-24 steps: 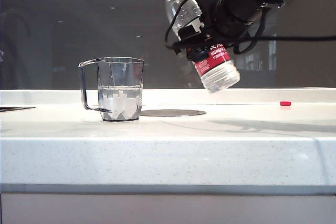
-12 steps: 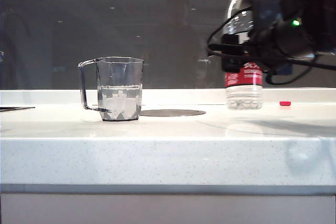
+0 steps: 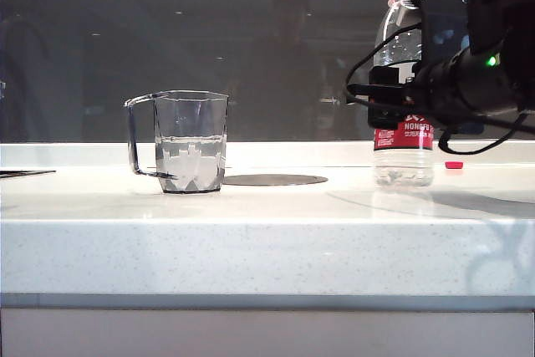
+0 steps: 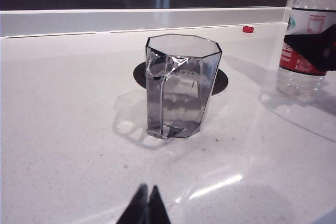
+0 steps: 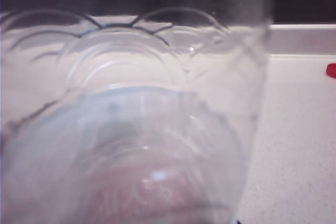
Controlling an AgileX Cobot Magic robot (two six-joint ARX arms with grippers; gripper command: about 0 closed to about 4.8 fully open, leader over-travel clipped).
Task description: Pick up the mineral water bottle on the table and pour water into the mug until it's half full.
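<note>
Since a second ago the mineral water bottle [image 3: 403, 81] has gone from tipped over, neck pointing toward the mug, to standing straight up, and it's way lower now, with its base right at the worktop [image 3: 267, 232] on the right side of the exterior view. Can't really tell if the base is touching or a hair above. The right claw [image 3: 393, 106] has come down with it and is clamped around the bottle's middle, across the red-and-white label. In the right wrist view the bottle's ribbed clear body fills nearly the whole picture, so the fingers themselves aren't visible there.

The mug [image 3: 191, 141] hasn't budged. It sits left of centre on the worktop with its handle facing left in the exterior view, and the water [image 3: 191, 160] in it comes up to roughly the halfway mark. Just behind it and to the right is the flat grey disc [image 3: 274, 180] set in the surface; the mug's body hides part of it in the left wrist view. Mug and bottle are well apart.

The left claw [image 4: 145, 207] hangs over the near worktop in front of the mug, tips pressed together, holding nothing.

A small red cap [image 3: 454, 165] lies near the back edge, to the right of the bottle.
</note>
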